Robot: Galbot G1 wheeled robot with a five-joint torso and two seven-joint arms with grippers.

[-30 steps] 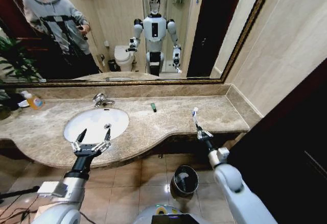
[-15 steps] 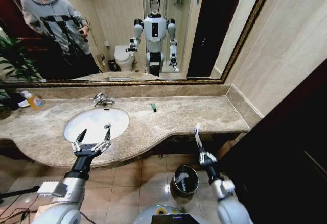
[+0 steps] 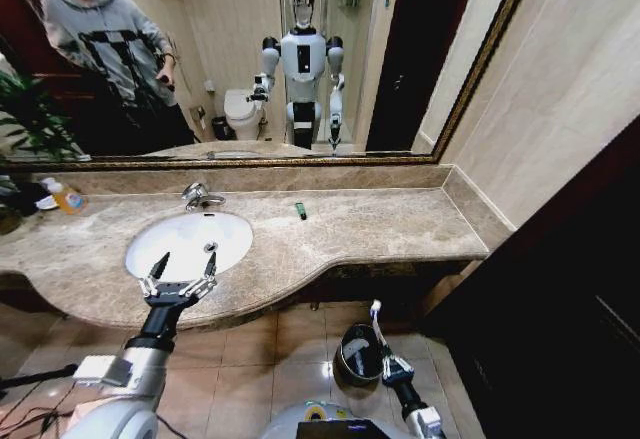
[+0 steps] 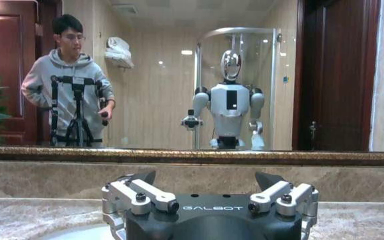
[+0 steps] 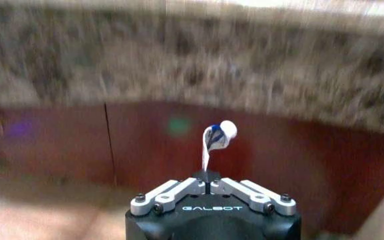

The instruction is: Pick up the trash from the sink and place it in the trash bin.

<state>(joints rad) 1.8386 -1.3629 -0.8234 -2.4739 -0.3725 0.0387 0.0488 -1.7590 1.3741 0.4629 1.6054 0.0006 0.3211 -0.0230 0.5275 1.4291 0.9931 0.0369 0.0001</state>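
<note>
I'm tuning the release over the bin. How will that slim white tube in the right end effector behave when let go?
The slim white tube, pinched at its base by the shut right end effector, curves and flops over at its capped end, so it seems limp. It looks thin, probably light. Held beside the trash bin rim, it may catch there or tip out.

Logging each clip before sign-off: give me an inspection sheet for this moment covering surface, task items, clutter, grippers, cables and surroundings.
Surface: beige-brown marble counter around the white oval sink, chrome faucet behind it.
Task items: slim white tube pinched in the right gripper; small dark green packet on the counter; trash bin on the floor below.
Clutter: bottle of orange liquid at the counter's far left.
Grippers: right gripper low beside the bin, shut on the tube; left gripper open over the sink's near rim.
Cables: dark cables on the floor, left.
Surroundings: wall mirror, tiled floor.
</note>
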